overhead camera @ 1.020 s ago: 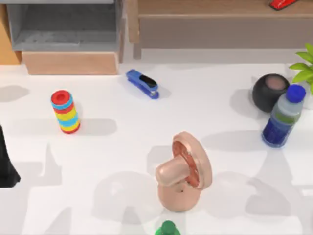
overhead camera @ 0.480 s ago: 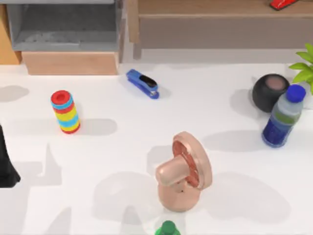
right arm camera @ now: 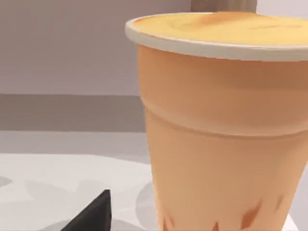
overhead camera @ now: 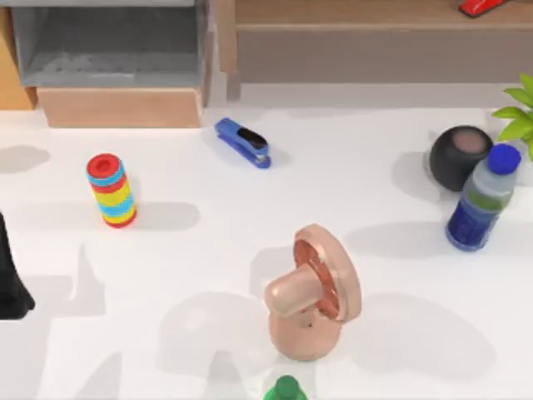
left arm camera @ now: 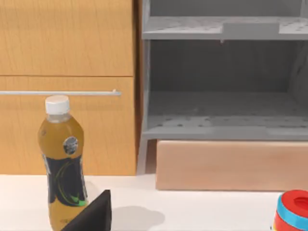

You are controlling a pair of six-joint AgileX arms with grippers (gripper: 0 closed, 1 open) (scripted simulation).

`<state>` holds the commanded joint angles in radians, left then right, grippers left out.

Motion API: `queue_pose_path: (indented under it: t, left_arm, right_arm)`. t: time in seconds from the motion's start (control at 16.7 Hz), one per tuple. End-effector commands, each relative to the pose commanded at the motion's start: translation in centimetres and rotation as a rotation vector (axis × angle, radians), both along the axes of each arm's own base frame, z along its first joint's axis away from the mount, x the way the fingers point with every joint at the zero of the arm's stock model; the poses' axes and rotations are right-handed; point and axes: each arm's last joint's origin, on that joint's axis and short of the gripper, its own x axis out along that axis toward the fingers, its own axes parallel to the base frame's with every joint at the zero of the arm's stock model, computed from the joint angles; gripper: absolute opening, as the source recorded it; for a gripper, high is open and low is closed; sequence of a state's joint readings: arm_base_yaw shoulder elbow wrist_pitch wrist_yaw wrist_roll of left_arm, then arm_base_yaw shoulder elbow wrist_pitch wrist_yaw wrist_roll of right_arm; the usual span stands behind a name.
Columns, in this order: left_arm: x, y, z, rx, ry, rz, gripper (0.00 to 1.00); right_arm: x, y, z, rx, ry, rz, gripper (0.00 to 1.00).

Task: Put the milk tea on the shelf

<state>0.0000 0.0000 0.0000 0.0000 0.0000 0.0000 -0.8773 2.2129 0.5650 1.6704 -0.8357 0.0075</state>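
Right claw [right arm camera: 98, 211] beside milk tea [right arm camera: 221, 125] on white table [overhead camera: 208, 242].

Long light-brown wooden shelf [overhead camera: 366, 12] at back right, grey-lined box compartment [overhead camera: 108, 46] at back left, blue stapler [overhead camera: 242, 141] in front between them, copper-coloured desk fan [overhead camera: 312, 296] at front centre.

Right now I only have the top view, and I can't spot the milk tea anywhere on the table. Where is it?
Observer: In the right wrist view. The milk tea is an orange cup with a pale rim, upright, close in front of that camera.
Operator: Is it facing the shelf?
Observer: It seems so. The wooden post of the shelf shows just behind the cup's top.
Operator: Anything near the left arm?
Observer: The left wrist view shows a tea bottle with a white cap, upright before a wooden cabinet.
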Motion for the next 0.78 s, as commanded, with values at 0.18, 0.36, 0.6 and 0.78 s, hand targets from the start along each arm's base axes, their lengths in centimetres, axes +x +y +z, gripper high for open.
queue_pose_path:
  t: [0.18,0.36,0.6,0.78]
  left_arm:
    - [0.0,0.0,0.0,0.000,0.000,0.000,1.00]
    - [0.0,0.0,0.0,0.000,0.000,0.000,1.00]
    - [0.0,0.0,0.0,0.000,0.000,0.000,1.00]
    - [0.0,0.0,0.0,0.000,0.000,0.000,1.00]
  right_arm:
    - [-0.1,0.0,-0.2,0.006,0.004,0.000,1.00]
    - [0.0,0.1,-0.2,0.007,0.005,0.003,1.00]
    - [2.3,-0.2,-0.3,0.009,0.006,0.000,1.00]
    - [6.0,-0.5,-0.2,0.000,-0.003,0.000,1.00]
